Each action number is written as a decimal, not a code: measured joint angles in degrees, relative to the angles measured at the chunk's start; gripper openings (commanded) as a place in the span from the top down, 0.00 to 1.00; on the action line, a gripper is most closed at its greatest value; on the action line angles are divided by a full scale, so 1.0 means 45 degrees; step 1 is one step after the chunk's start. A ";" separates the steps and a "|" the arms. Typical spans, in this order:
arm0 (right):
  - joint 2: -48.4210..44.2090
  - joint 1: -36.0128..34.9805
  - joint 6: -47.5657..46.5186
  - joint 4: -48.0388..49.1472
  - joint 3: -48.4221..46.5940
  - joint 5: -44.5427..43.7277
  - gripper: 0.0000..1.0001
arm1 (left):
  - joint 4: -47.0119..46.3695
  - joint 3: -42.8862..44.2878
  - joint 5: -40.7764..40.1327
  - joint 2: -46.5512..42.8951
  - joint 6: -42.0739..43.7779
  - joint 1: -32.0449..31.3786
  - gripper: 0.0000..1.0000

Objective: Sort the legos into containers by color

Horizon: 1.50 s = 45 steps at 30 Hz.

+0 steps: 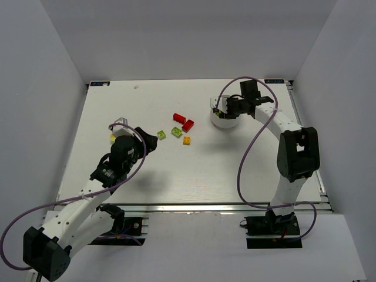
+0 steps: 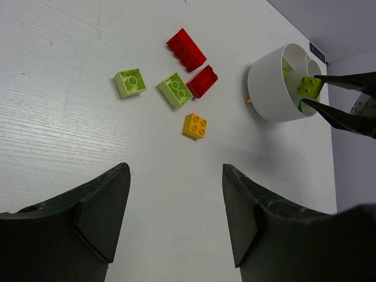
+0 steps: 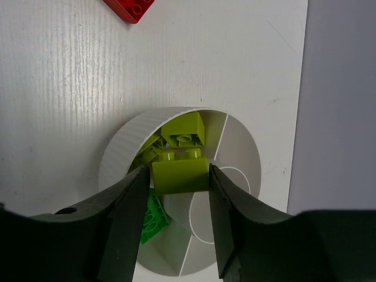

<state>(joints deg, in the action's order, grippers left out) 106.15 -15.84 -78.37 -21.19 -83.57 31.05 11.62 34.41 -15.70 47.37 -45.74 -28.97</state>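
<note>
My right gripper (image 3: 178, 182) is opening to let go of a yellow-green lego (image 3: 180, 175) over the round white dish (image 3: 117, 154); it also shows in the top view (image 1: 220, 108). Under it, one wedge holds other yellow-green legos (image 3: 185, 130) and the neighbouring wedge holds a darker green one (image 3: 151, 218). Left of the dish (image 2: 267, 88) lie two red legos (image 2: 186, 49) (image 2: 202, 81), two yellow-green ones (image 2: 130, 83) (image 2: 175, 89) and an orange one (image 2: 194, 126). My left gripper (image 2: 176, 200) is open and empty, short of the loose legos.
A tiny orange bit (image 2: 249, 101) lies against the dish's outer wall. A small yellow piece (image 1: 113, 138) shows beside the left arm's wrist. White walls enclose the table on the left, back and right. The dish (image 1: 224, 122) stands at the back right.
</note>
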 measured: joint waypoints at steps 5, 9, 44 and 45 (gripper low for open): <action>0.0151 -0.0049 -0.0034 0.0253 0.0000 -0.0219 0.29 | 0.0005 0.0000 0.0000 0.0010 0.0000 0.0000 0.26; 0.0155 -0.0078 -0.0044 0.0408 0.0000 -0.0228 0.30 | 0.0005 0.0000 0.0000 0.0010 0.0000 0.0000 0.26; 0.1209 -0.4867 1.9856 -0.1044 -0.0092 -0.3633 0.11 | 0.2618 0.0160 -0.0758 -0.0763 -0.1880 0.0597 0.16; 0.1321 -0.4881 2.0040 -0.1005 -0.0175 -0.3827 0.12 | 0.2778 0.0160 -0.0855 -0.0845 -0.1972 0.0607 0.15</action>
<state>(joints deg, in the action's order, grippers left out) 112.09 -37.80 11.81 -25.71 -84.36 13.82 24.12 35.14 -19.55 43.57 -54.61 -26.24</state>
